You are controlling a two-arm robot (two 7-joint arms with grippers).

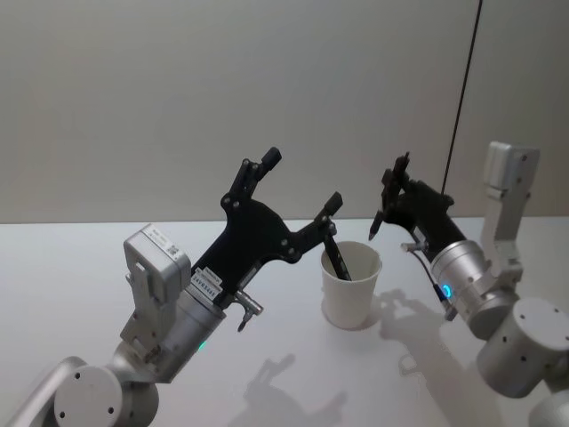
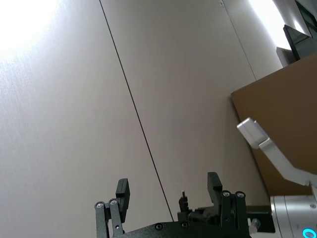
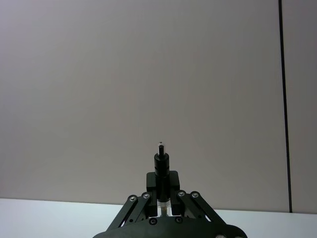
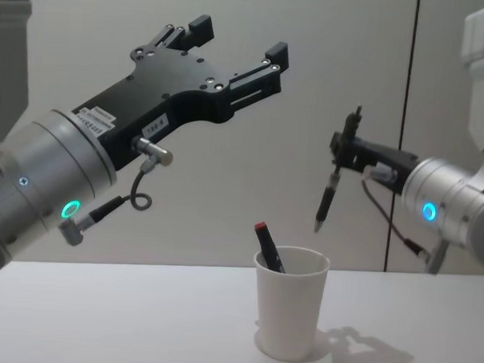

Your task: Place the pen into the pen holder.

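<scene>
A white tabletop [image 1: 107,267] spreads in front of a plain pale wall [image 1: 178,89], which carries a thin dark vertical line near its right side.

The left tool [image 1: 298,182] is raised above the tabletop, reaching up and toward the middle. Its two black fingers [image 4: 276,53] are spread wide apart with nothing between them. It hangs above and just to the left of the cup.

The right tool [image 1: 391,197] is lifted on the right side, higher than the cup and a little to its right. Its fingers are clamped on a dark pen [image 4: 331,193]. The pen hangs nearly upright, slightly tilted, its lower tip pointing down toward the cup but apart from it and above the rim.

The pen holder [image 1: 350,285], a white paper cup, stands upright near the middle of the tabletop. Inside it leans a marker [image 4: 268,245] with a dark body and a red end poking above the rim.
</scene>
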